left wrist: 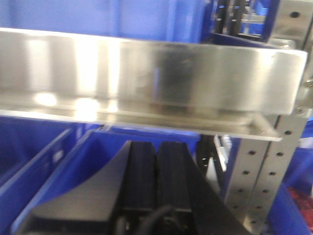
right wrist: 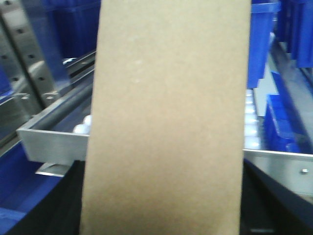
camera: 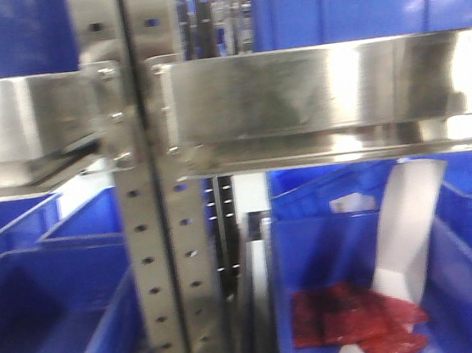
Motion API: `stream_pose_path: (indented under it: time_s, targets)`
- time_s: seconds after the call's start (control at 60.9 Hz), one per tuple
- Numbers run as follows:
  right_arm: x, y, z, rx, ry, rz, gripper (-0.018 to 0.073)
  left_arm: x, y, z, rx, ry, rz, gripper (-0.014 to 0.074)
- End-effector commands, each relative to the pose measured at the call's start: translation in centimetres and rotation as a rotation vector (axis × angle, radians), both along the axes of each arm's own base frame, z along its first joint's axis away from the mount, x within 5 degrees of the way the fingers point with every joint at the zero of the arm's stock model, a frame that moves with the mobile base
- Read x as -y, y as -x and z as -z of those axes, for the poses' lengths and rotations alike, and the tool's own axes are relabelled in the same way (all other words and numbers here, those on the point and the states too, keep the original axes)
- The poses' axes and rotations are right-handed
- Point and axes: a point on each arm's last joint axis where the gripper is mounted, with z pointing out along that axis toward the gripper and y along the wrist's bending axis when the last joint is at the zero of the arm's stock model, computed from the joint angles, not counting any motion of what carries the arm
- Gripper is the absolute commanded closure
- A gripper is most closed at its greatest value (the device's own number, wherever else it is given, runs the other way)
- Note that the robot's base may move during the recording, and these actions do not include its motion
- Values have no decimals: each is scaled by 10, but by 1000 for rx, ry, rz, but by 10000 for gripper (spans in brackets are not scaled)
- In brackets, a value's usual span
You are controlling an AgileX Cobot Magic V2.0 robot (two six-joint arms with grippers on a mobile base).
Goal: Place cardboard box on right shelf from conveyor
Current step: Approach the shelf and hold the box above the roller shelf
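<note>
The box (right wrist: 168, 98) stands tall in the right wrist view. Its long side runs up and down. One wide, plain tan face looks straight at the camera and fills the middle of the view from top to bottom.

The right pincer (right wrist: 162, 169) is pinching the box. Its dark fingers (right wrist: 274, 200) show low down on both sides, close against the box's edges. The box is up in the air, in front of the shelf (right wrist: 51, 144). The shelf's grey metal lip shows on both sides of the box. White rollers (right wrist: 250, 115) lie in a row past the lip. I cannot tell how near the box is to the lip.

Only the right wrist view shows the box.

The front view shows the shelf (camera: 320, 90) as a wide, shiny lip. Beside it stands a post (camera: 158, 279) with holes. The left shelf (camera: 16, 116) is on the post's other side. Blue bins (camera: 41, 335) sit below. One bin holds red packs (camera: 345, 313) and a pale folded piece (camera: 408, 225).

The left wrist view shows the left pincer (left wrist: 156, 147). Its two black fingers are pressed together with nothing between them. It sits low, under the lip of the left shelf and above a blue bin.
</note>
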Motion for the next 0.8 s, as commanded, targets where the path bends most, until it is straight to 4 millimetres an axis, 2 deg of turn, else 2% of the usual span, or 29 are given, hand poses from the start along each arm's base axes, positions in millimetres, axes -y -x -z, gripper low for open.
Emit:
stream_pose_path:
  time_s: [0.0, 0.788]
  targets:
    - [-1, -1, -16, 113, 4, -9, 396, -1, 1, -6, 92, 7, -8, 713]
    - [-1, -1, -16, 113, 4, -9, 396, -1, 1, -6, 91, 7, -8, 713]
